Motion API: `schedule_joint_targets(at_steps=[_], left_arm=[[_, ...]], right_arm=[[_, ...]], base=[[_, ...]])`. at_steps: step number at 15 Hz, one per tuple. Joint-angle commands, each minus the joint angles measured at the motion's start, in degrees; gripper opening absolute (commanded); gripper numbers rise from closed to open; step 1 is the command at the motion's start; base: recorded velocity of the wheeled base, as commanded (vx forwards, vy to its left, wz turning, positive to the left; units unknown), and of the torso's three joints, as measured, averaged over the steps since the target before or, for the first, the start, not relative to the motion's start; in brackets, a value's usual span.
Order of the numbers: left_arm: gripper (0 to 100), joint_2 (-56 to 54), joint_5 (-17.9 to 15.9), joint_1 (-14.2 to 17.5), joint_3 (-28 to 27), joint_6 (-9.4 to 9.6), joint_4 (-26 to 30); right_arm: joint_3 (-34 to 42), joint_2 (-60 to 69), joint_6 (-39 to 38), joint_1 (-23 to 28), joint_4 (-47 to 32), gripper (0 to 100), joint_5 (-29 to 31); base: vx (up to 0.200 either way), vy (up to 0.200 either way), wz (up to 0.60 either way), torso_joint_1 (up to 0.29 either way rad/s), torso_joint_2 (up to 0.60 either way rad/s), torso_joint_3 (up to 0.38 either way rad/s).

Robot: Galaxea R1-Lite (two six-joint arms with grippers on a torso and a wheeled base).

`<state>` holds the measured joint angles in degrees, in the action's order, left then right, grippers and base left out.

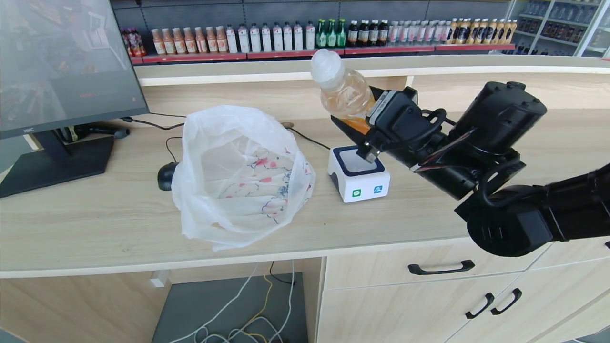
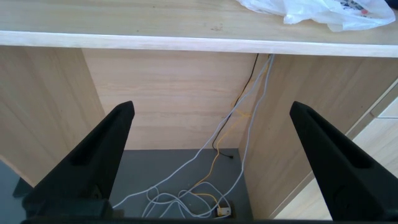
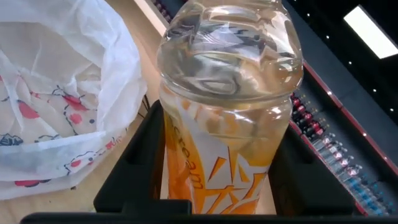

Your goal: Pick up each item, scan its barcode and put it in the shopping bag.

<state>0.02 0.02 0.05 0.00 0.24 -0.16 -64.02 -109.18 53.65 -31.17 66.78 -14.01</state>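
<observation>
It is bright all over. A long lamp point(image 3: 367, 22) glows overhead. The screen point(image 1: 62, 57) shines like a mirror (the shop shows in it). Soft shadows lie beside the shopping bag point(image 1: 190, 200). Under the counter point(image 2: 186, 31) it is darker.

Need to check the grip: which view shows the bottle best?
The head view: most of the bottle, cap to label, tilted near the scanner in the right hand. The right wrist view gives its label and shoulder close up. The left wrist view faces cables under the counter.
</observation>
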Motion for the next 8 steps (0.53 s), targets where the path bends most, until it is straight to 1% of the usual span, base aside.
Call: schedule_joint_targets(at_steps=[1, 3, 5, 8], left_arm=[[100, 0.0, 0.1, 0.0, 0.0, 0.02, 0.0], [100, 0.0, 0.1, 0.0, 0.0, 0.02, 0.0], [100, 0.0, 0.1, 0.0, 0.0, 0.02, 0.0], [100, 0.0, 0.1, 0.0, 0.0, 0.02, 0.0]], right_arm=[[0.0, -0.7, 0.8, 0.2, 0.5, 0, -1.2], [0.0, -1.2, 1.0, 0.5, 1.5, 0, -2.8], [-0.1, -2.2, 2.6, 0.9, 2.8, 0, -6.1], [0.0, -3.1, 3.4, 1.6, 5.6, 0, -8.7]], base=[[0.0, 0.0, 0.0, 0.0, 0.0, 0.0], [0.0, 0.0, 0.0, 0.0, 0.0, 0.0], [0.0, 0.0, 0.0, 0.0, 0.0, 0.0], [0.0, 0.0, 0.0, 0.0, 0.0, 0.0]])
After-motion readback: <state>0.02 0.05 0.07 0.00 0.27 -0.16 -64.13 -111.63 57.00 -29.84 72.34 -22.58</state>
